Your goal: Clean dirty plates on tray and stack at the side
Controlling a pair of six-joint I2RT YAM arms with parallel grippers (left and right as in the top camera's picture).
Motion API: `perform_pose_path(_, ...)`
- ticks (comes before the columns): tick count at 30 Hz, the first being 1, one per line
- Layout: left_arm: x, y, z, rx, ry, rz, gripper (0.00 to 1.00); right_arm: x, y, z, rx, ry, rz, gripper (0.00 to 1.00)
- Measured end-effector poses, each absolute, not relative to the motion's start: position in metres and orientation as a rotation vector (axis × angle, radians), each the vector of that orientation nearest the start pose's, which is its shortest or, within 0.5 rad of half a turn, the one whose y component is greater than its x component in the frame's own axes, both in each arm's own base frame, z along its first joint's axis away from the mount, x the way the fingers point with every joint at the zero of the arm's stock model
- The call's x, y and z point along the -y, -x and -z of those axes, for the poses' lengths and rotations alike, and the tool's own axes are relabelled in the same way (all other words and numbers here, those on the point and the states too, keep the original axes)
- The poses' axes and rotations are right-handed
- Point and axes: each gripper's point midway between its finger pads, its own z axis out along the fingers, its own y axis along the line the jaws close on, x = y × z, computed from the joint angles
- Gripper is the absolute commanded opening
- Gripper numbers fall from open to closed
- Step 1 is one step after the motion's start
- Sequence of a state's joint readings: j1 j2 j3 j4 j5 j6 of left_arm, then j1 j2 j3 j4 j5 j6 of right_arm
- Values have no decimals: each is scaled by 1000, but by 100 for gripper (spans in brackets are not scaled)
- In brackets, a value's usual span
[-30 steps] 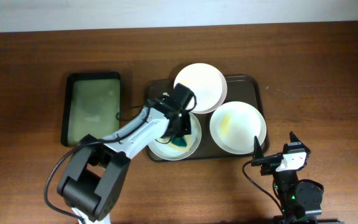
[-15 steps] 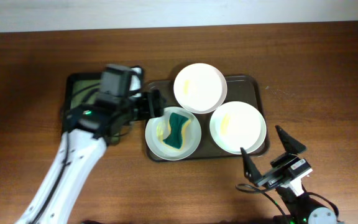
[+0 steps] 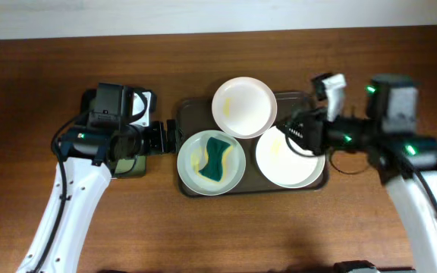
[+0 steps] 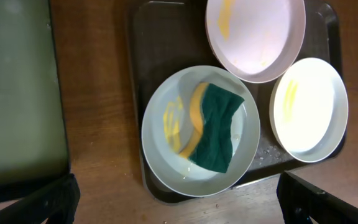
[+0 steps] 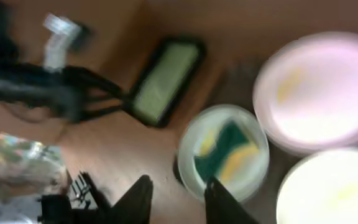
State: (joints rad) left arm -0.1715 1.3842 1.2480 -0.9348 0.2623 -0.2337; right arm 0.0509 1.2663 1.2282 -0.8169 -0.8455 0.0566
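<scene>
- Fingers of the left gripper are spread wide, one at each lower corner of the left wrist view, and nothing is held between them.
- From overhead, this gripper is seen above the strip of table between the two trays, just beside the left rim of the tray.
- The right gripper is found over the far left edge of the right-hand plate. In the blurred right wrist view its fingers are parted by a narrow gap, and nothing is gripped.
- A green and yellow sponge is laid on the left-hand plate, beside a yellow smear on that plate's face.
- A yellow smear is also seen on the right-hand plate, towards its left side.
- The third plate is placed at the far side. Its far edge reaches past the tray's rim and its near edge appears to overlap the other two plates. Faint yellow marks are shown on it in the left wrist view.
- All three plates are carried on the dark brown tray, at the middle of the table.
- A smaller black tray with a greenish inside is set to the left of the brown one, partly covered from overhead by the left arm.
</scene>
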Motion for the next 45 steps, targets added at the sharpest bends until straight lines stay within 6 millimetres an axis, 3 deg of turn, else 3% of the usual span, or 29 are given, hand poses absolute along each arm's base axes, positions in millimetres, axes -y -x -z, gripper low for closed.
perform_pose_path(4,102,-325,-188,-2664,-18,484,100,-159,-319,-186,-2642,200,-836,44)
perform_pose_path(9,103,-325,-189,-2663,-19,489,100,-197,-328,-87,-2891,117,-537,40)
perform_pose_path(12,103,-325,-189,-2663,-20,494,100,-204,-334,-49,-2942,88,-460,40)
perform_pose_path(15,103,-325,-189,-2663,-20,494,100,-203,-334,-44,-2953,62,-440,38)
perform_pose_path(18,103,-325,-187,-2667,-20,494,100,-202,-332,-38,-2975,42,-431,29)
perform_pose_path(22,105,-329,-169,-2724,-10,494,99,-202,-327,-20,-3024,31,-407,27)
perform_pose_path(26,113,-333,-148,-2779,-46,543,91,-207,-323,-12,-3046,51,-398,4)
perform_pose_path(27,116,-332,-146,-2784,-78,568,84,-207,-322,-11,-3047,56,-397,4)
perform_pose_path(28,120,-332,-143,-2790,-107,590,67,-207,-322,-11,-3047,48,-396,4)
perform_pose_path(33,140,-329,-119,-2845,-225,691,67,-207,-322,-11,-3046,54,-396,4)
perform_pose_path(38,190,-317,-83,-2902,-443,755,63,-207,-323,-11,-3046,54,-397,4)
perform_pose_path(45,198,-315,-54,-2957,-473,758,56,-206,-323,-11,-3046,51,-397,4)
